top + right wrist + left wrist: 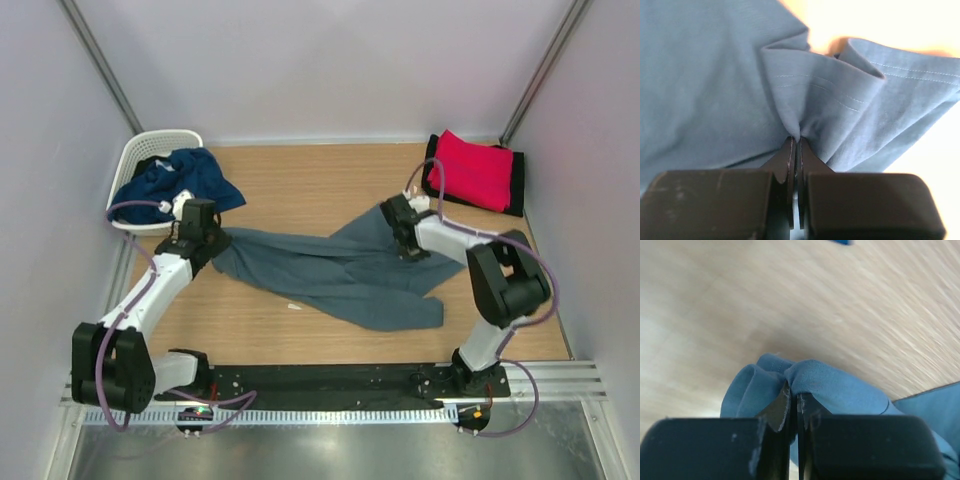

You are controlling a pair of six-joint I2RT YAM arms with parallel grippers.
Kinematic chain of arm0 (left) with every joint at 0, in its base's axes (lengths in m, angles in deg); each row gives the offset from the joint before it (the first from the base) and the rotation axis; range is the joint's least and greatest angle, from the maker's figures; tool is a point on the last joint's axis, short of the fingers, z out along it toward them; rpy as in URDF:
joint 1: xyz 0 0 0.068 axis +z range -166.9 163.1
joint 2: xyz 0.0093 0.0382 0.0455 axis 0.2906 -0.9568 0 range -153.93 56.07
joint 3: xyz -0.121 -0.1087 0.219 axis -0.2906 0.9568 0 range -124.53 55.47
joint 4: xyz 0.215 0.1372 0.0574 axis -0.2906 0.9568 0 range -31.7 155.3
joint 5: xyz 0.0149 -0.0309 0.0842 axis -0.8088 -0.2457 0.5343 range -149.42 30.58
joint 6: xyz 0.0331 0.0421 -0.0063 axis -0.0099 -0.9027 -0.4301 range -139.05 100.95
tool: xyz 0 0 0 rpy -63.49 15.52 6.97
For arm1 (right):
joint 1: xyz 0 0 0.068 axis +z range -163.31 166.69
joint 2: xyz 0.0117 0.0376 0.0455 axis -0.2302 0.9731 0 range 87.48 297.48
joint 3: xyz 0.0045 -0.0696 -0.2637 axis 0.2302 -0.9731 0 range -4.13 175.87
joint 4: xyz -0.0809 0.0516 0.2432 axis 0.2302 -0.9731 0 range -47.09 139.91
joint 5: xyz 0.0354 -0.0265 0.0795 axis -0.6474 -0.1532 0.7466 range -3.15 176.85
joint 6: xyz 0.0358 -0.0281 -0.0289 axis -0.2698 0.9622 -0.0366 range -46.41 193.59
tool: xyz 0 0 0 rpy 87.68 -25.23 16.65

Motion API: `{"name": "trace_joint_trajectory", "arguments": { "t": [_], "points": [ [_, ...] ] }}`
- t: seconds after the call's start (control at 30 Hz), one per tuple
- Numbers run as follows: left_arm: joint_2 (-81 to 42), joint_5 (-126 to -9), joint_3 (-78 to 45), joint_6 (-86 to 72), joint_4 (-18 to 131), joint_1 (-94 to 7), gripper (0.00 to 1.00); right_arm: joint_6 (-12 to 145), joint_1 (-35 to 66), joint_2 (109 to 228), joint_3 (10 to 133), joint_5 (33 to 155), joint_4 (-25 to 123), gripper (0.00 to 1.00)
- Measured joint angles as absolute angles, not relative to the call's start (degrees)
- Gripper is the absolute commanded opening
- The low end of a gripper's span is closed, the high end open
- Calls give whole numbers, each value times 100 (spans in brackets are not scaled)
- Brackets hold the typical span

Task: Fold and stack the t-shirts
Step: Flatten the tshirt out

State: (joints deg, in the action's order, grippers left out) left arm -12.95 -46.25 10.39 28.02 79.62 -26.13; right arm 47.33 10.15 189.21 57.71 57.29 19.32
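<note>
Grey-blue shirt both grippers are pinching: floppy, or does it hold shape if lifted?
Likely floppy: the grey-blue shirt bunches into soft folds where the right gripper pinches it. It probably sags mid-span if lifted; it lies rumpled between that and the left gripper. Slip seems unlikely, with both jaws shut on gathered cloth.

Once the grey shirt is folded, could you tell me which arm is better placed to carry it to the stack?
Probably the right. The right gripper pinches the shirt near the stack; the left gripper holds its other end by the basket.
</note>
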Motion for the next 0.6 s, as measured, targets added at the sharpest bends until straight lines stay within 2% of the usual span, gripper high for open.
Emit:
{"name": "trace_joint_trajectory", "arguments": {
  "t": [0.17,0.27,0.43,0.6],
  "points": [
    [-2182,-5661,414,1967,7405,-2613,0,4268,1041,17319,4182,5772,1672,1],
    [-2449,-6304,-37,1586,7333,-2615,0,4086,1002,16784,3946,5862,1425,1],
    [-2289,-6802,-1044,1145,7510,-2615,0,4073,982,16633,4693,5936,1279,1],
    [-1918,-6852,-2758,594,8292,-2613,0,4292,980,16598,6291,5868,1347,1]
  ]
}}
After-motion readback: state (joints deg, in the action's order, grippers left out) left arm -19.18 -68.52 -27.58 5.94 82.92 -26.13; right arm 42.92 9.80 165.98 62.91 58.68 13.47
